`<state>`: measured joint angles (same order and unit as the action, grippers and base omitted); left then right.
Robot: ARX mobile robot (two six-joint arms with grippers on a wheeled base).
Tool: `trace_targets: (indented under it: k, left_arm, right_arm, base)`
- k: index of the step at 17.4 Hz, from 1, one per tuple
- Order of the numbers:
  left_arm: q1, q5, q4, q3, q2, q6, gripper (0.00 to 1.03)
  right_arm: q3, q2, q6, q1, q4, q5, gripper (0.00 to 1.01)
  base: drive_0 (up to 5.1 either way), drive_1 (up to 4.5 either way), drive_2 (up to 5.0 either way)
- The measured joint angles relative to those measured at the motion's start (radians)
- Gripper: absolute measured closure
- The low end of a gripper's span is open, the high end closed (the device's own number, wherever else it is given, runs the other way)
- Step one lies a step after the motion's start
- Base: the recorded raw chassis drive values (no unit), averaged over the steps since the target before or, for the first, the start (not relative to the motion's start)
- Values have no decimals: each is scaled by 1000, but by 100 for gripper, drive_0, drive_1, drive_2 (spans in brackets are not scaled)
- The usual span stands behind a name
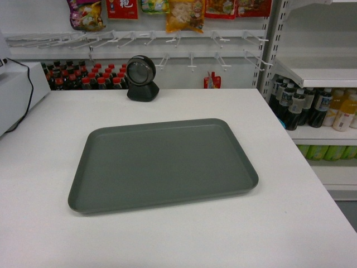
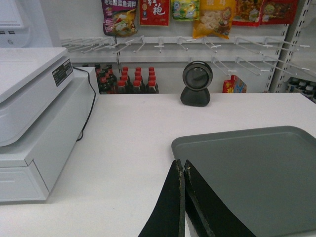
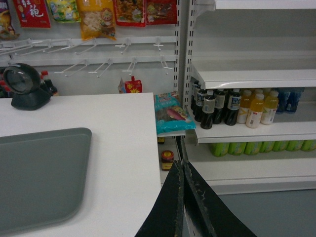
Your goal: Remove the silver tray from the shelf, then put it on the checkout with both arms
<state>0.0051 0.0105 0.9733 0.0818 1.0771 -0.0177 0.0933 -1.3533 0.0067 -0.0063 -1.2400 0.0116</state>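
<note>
Matte grey-green rectangular tray [image 1: 162,164] is lying flat on white worktop [image 1: 290,223], delivered; left gripper [image 2: 183,165] and right gripper [image 3: 182,165] are hanging clear, jaws closed, empty.

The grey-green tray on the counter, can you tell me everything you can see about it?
The tray is a large flat rectangle in matte grey-green, plain, with rounded corners and a low raised rim. It looks like plastic or coated metal. It is empty and lies flat on the white checkout, turned slightly askew. Neither the left gripper nor the right gripper touches it; both are shut.
</note>
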Motion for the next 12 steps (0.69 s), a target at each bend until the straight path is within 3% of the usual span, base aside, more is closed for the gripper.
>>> trace_targets:
  k: [8,10,11,12]
  left_arm:
    - [-6,-11,-83,-28,-115,0,102]
    - [-6,-10,-154,-44,-205,0,102]
    - [-6,-10,-201,-55,-262,0,102]
    - [-6,-10,-240,-61,-308,0,102]
  right_arm:
    - [-42,140,0,6,106,-13,99]
    - [-63,251,0,6,192,-12,99]
    - [-60,360,0,6,327,-12,99]
    - [-61,448,0,6,389,-12,99]
  base:
    - [0,0,0]
    - [0,0,0]
    - [0,0,0]
    - [0,0,0]
